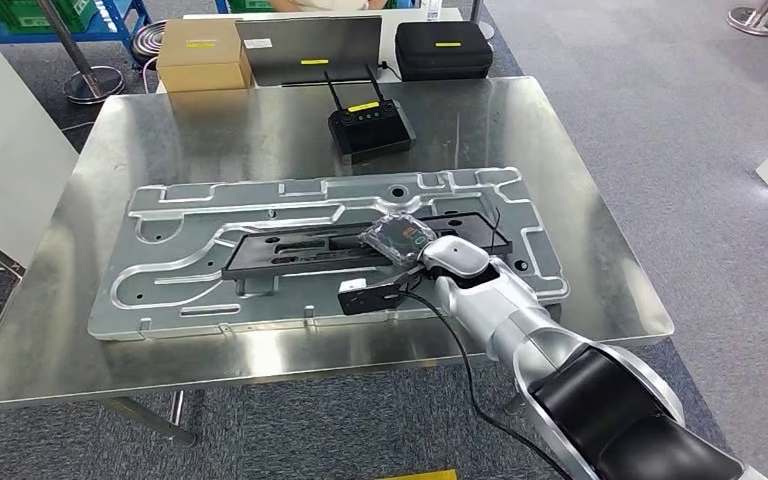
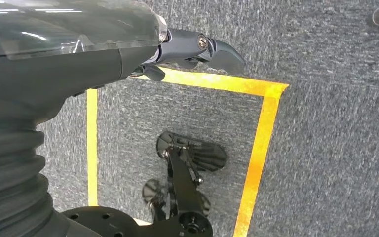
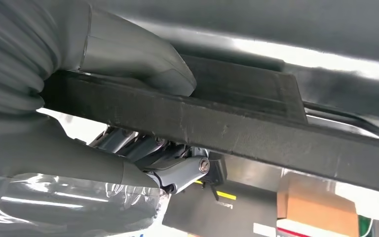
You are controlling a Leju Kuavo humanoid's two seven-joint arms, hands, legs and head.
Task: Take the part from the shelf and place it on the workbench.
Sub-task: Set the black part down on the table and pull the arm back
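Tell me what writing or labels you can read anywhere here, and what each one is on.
No text is legible.
Yellow stickers on the cardboard box, the grey panel, the black case and the antenna device: too small to read.
White label on the grey panel: blurred.
Small screen at the right hand: unreadable.

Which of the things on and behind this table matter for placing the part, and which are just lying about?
Job:
- black part, gripped by the right hand
- grey metal panel beneath it
- steel workbench

Lying about:
- black box with two antennas
- cardboard box
- black case
- laptop
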